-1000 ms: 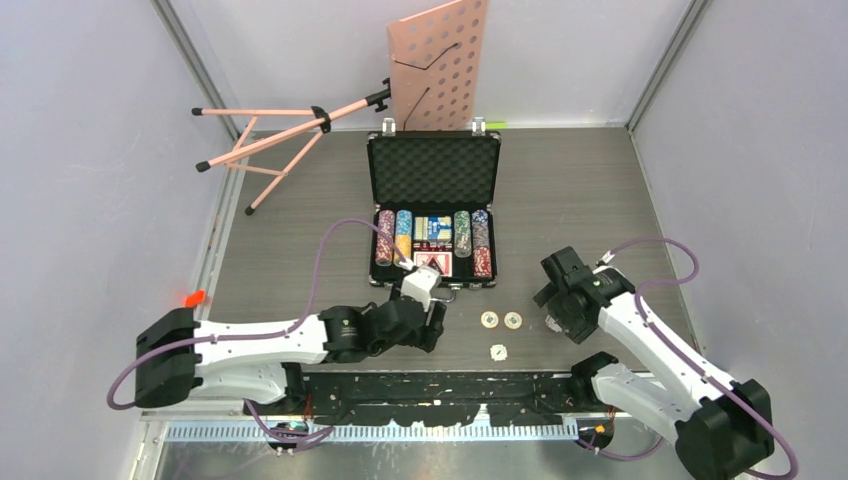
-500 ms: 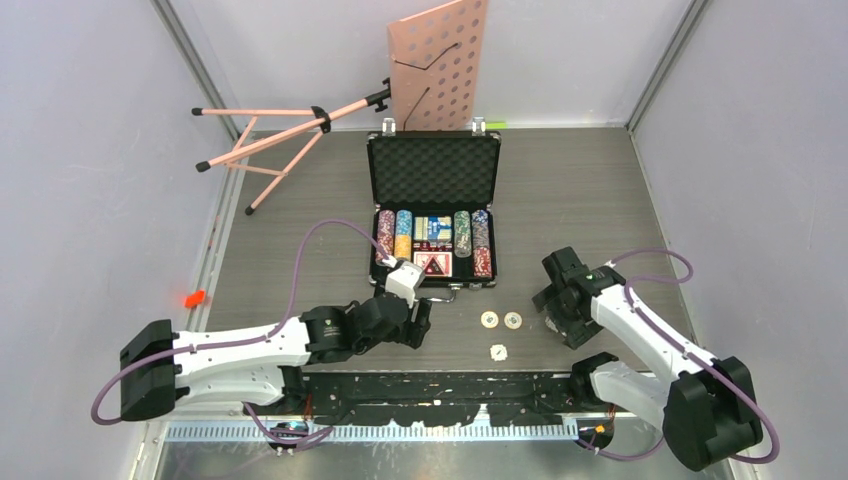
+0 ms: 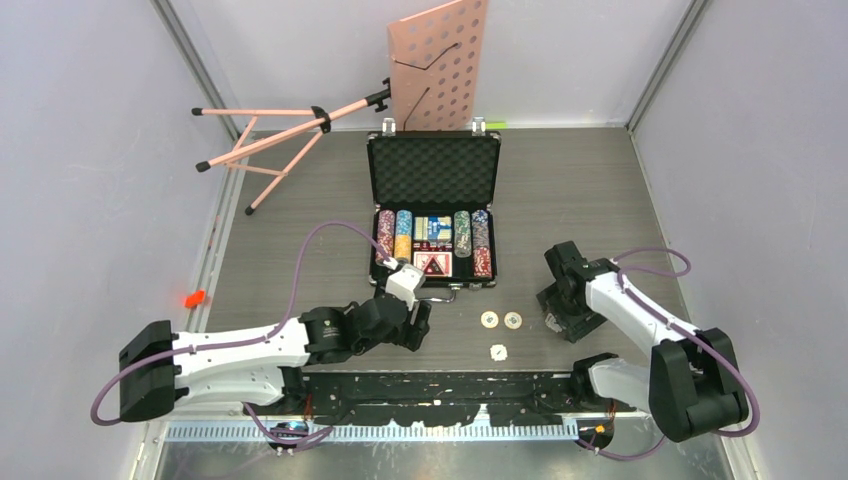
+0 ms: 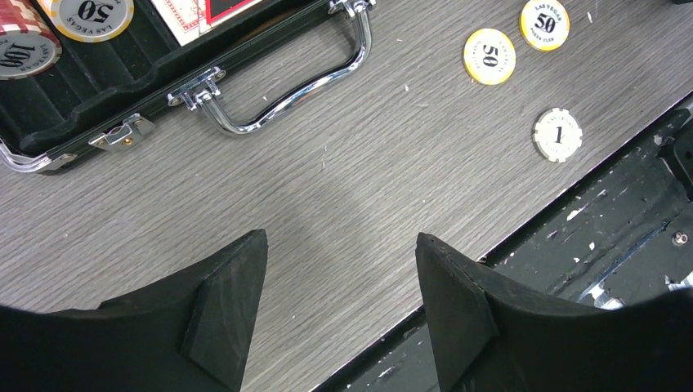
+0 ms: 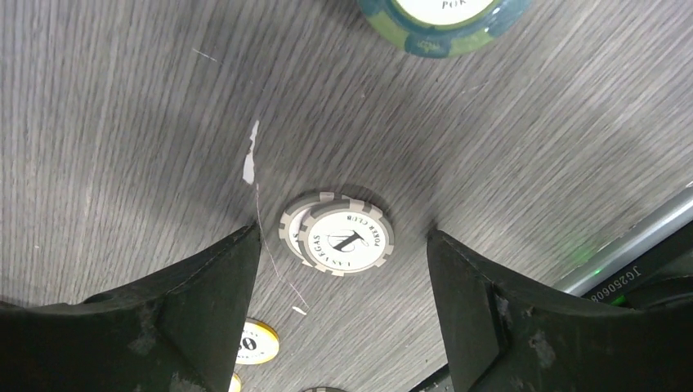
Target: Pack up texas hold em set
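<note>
Nearest the bases, the left gripper (image 4: 337, 269) is held spread wide and empty over the table (image 4: 368, 188), just short of the briefcase's silver handle (image 4: 286, 90). The right gripper (image 5: 343, 235) is likewise parted wide, and two overlapping white chips (image 5: 347, 241) marked 1 are framed between its fingers, ungripped. Between the arms, two yellow 50 chips (image 4: 489, 55) and a lone white chip (image 4: 557, 134) are seen lying loose. Beyond, the black briefcase (image 3: 433, 170) is laid open, with rows of chips (image 3: 462, 235) seated in its tray.
</note>
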